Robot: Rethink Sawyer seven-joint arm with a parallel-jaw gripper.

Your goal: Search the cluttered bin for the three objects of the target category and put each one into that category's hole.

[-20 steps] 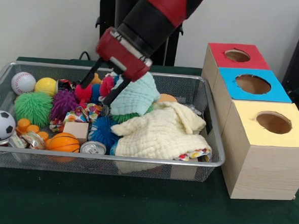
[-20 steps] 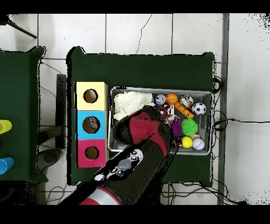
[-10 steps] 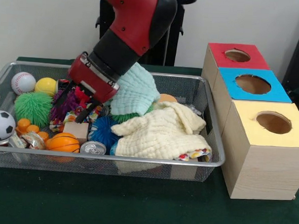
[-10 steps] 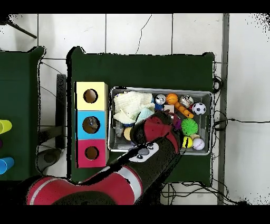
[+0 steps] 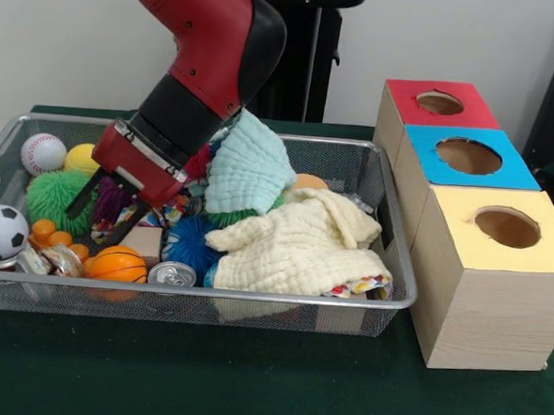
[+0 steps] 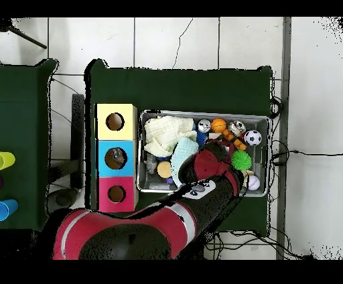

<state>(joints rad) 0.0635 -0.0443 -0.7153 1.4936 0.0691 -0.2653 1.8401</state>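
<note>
The wire-mesh bin [image 5: 206,295] stands on the green table, full of toys and cloths; it also shows in the overhead view [image 6: 201,113]. My gripper [image 5: 104,216] is open and empty, low in the bin's left half. Its fingers [image 5: 125,230] straddle a purple spiky ball [image 5: 111,197], beside a green spiky ball [image 5: 54,199]. No clear bottle with a blue label shows; a crinkled shiny thing [image 5: 62,260] lies at the front left, and I cannot tell what it is. Three boxes with holes stand right of the bin: red [image 5: 440,103], blue [image 5: 468,155], yellow [image 5: 507,226].
A teal cloth [image 5: 251,173] and a pale yellow cloth [image 5: 303,247] cover the bin's middle and right. Around the gripper lie a soccer ball [image 5: 0,233], a baseball [image 5: 42,153], an orange basketball [image 5: 118,264], a silver can [image 5: 172,275] and a blue spiky ball [image 5: 190,242].
My arm has swung from the teal cloth to the bin's left half in the front view and come lower. The gripper has stayed open and empty.
</note>
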